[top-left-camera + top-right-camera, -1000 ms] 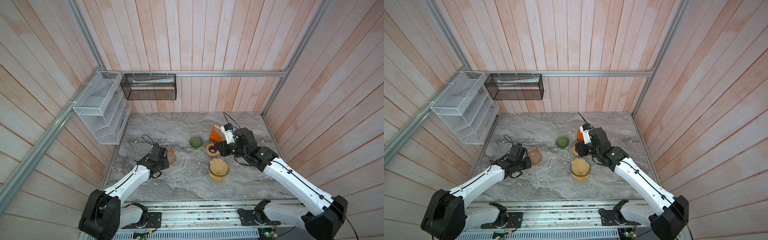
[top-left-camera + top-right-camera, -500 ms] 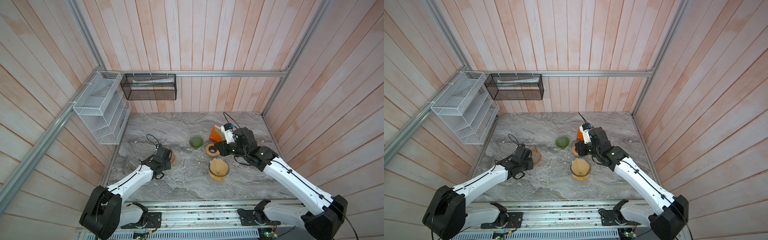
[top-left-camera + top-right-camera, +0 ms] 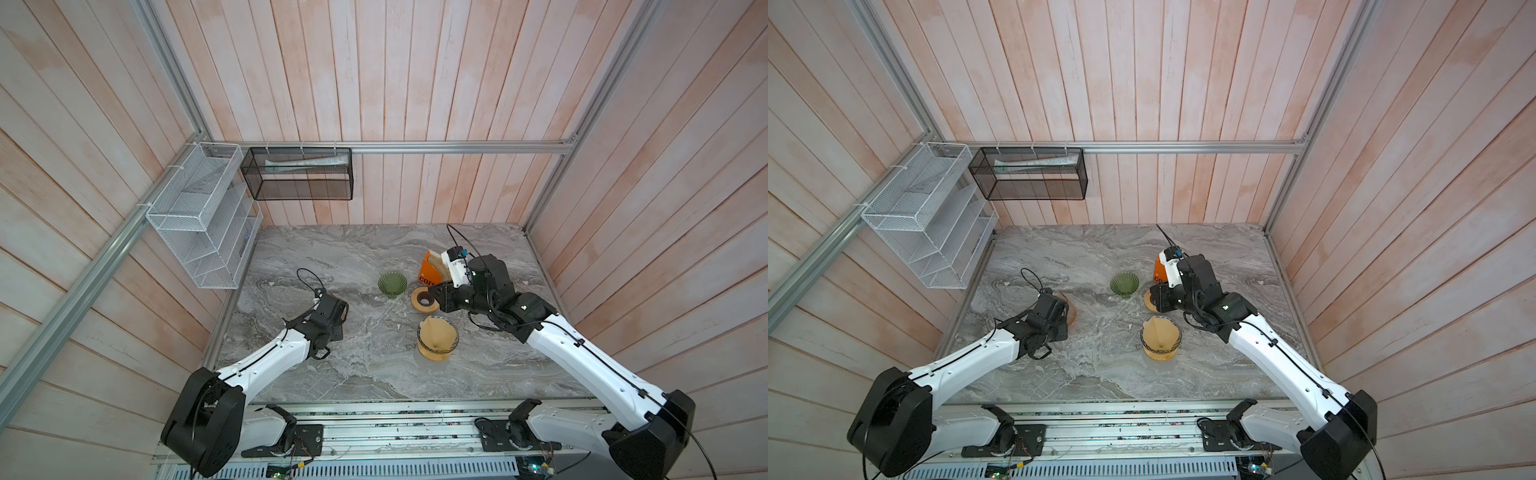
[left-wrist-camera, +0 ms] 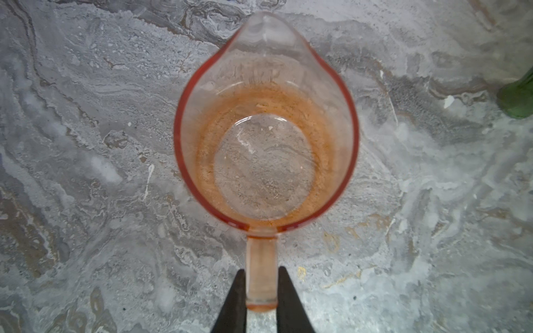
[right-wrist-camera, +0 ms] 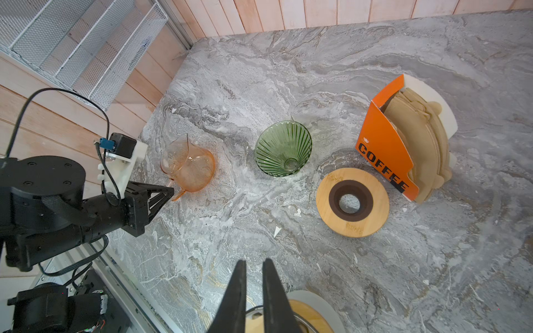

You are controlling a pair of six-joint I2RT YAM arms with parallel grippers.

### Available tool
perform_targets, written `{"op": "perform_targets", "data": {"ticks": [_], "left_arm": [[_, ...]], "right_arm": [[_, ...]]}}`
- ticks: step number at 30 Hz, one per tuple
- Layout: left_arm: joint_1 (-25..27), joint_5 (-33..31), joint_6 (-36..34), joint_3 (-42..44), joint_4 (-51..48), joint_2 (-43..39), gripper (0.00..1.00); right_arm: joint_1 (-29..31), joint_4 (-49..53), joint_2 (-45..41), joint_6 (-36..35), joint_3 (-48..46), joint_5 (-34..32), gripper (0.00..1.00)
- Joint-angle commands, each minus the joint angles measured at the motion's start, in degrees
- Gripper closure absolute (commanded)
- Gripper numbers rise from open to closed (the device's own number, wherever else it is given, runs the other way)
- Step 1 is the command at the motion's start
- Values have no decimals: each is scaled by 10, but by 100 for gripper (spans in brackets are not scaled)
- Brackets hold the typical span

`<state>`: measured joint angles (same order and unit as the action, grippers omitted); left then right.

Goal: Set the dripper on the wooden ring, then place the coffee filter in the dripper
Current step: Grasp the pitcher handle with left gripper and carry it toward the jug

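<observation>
My left hand [image 4: 262,299] clamps the handle of the transparent orange glass server [image 4: 265,129]; keep it upright on the grey marble worktop [image 3: 365,374]. Earlier this hand was wider, short of it. My right hand [image 5: 253,288] hovers nearly closed, empty. A brown paper filter [image 3: 436,336] already sits in the clear glass dripper [image 3: 437,351].

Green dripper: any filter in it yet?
No. In the right wrist view the green dripper shows bare ribbed glass down to its hole; the filters sit in the orange coffee box.

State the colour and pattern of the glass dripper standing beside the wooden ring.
Green, with ribs running down its cone; the dripper shows best in the right wrist view.
</observation>
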<state>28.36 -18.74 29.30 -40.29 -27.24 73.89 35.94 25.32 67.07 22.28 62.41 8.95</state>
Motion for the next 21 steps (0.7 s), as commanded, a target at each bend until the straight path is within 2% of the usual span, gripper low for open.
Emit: {"op": "perform_targets", "data": {"ticks": [1,10,21], "left_arm": [[4,-15,2,-19,-12,2,85],[21,-11,3,-27,-21,-11,96],[119,-6,48,-54,-52,-44,98]], "right_arm": [[-2,5,-6,-2,16,3,86],[-2,4,-17,1,11,-2,86],[-2,8,-38,10,0,-6,86]]}}
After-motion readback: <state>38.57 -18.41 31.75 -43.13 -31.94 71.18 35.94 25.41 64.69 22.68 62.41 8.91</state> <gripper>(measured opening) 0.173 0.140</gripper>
